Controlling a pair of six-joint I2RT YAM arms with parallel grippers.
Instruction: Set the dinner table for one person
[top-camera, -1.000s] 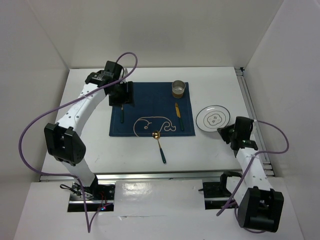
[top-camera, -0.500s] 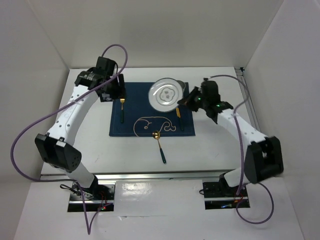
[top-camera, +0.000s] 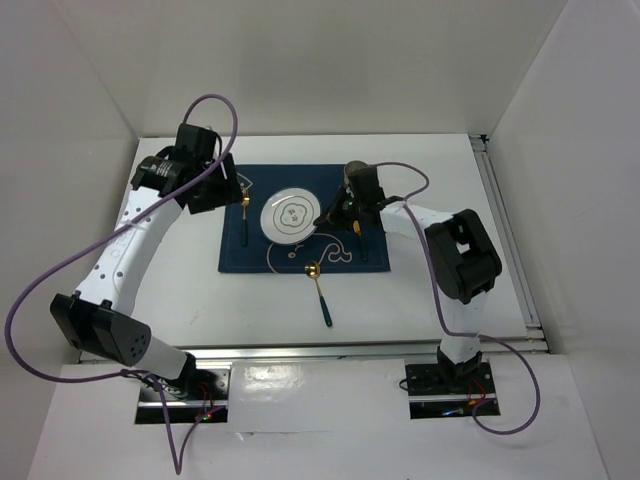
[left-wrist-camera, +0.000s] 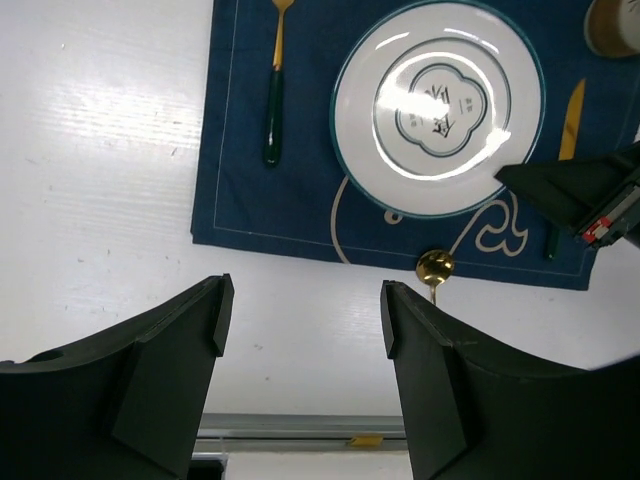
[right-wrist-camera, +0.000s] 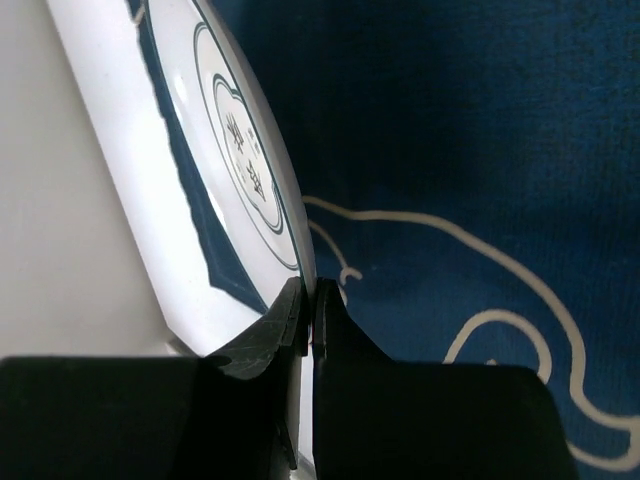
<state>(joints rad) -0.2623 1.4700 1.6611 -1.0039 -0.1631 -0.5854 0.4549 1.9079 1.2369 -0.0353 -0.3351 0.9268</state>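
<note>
A white plate (top-camera: 289, 215) with a dark rim line is over the middle of the dark blue placemat (top-camera: 240, 255) on the white dinner table (top-camera: 430, 290). My right gripper (top-camera: 319, 219) is shut on the plate's right rim. In the right wrist view the plate (right-wrist-camera: 200, 150) stands tilted, with its edge pinched in that gripper (right-wrist-camera: 310, 300). My left gripper (left-wrist-camera: 305, 320) is open and empty, raised above the table left of the mat. A fork (left-wrist-camera: 275, 85) lies left of the plate (left-wrist-camera: 440, 105), a knife (left-wrist-camera: 570, 120) right of it, and a gold spoon (top-camera: 320, 285) below it.
A cup (left-wrist-camera: 615, 25) stands at the mat's far right corner, close behind my right arm. A metal rail (top-camera: 505, 230) runs along the table's right edge. White walls enclose the back and sides.
My right arm has carried the plate from the table's right side to the middle of the placemat. My left arm has drawn back to the left, away from the fork.
</note>
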